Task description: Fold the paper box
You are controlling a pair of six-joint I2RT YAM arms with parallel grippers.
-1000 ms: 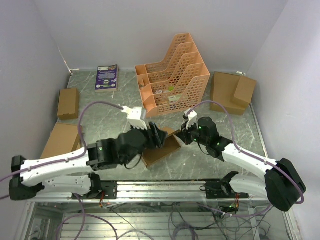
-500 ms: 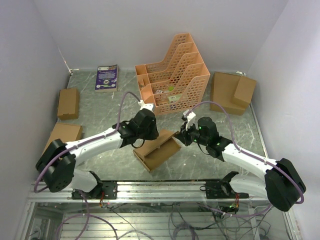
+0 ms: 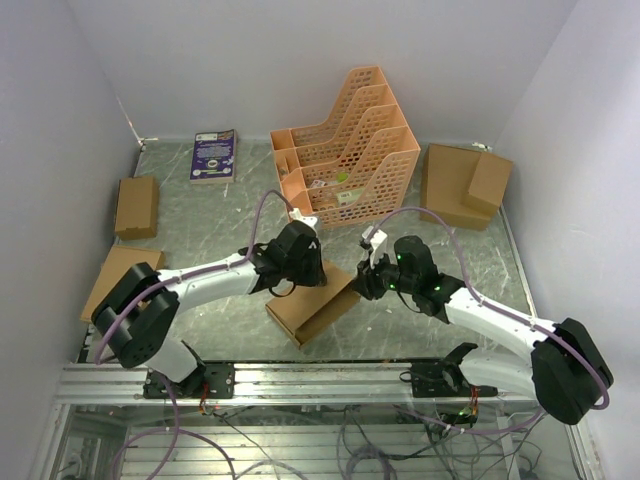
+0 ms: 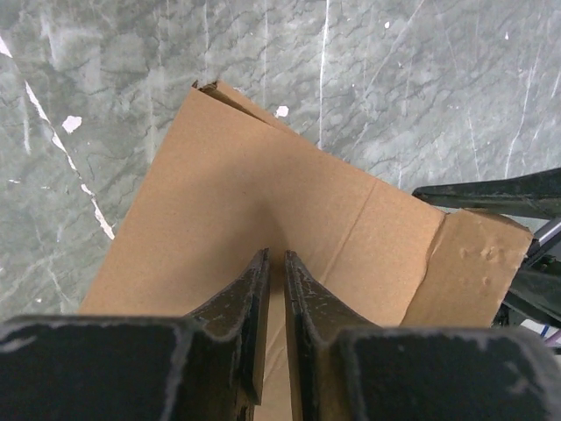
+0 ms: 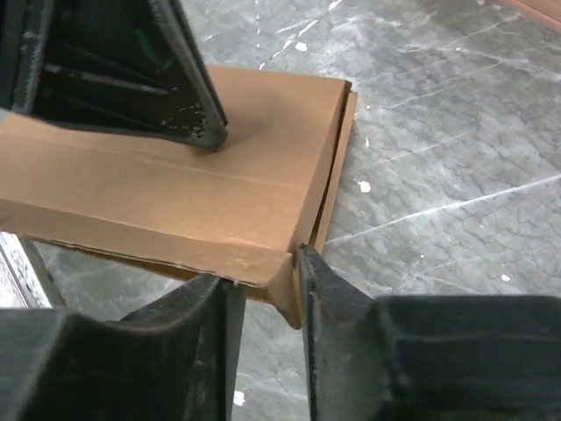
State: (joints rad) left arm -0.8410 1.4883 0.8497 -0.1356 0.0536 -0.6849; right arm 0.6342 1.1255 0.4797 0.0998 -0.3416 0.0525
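Watching both wrist views, I see my left gripper [image 4: 273,256] with jaws almost pressed together, only a sliver between them. Its tips sit on the top panel of the box [image 4: 245,184], pinching nothing. My right gripper [image 5: 260,274] has jaws spread around the box's corner. The end flap [image 5: 294,294] stands between them, touching one finger [image 5: 342,324] and clear of the other. The box lies on the table [image 4: 438,88], under the left jaws.
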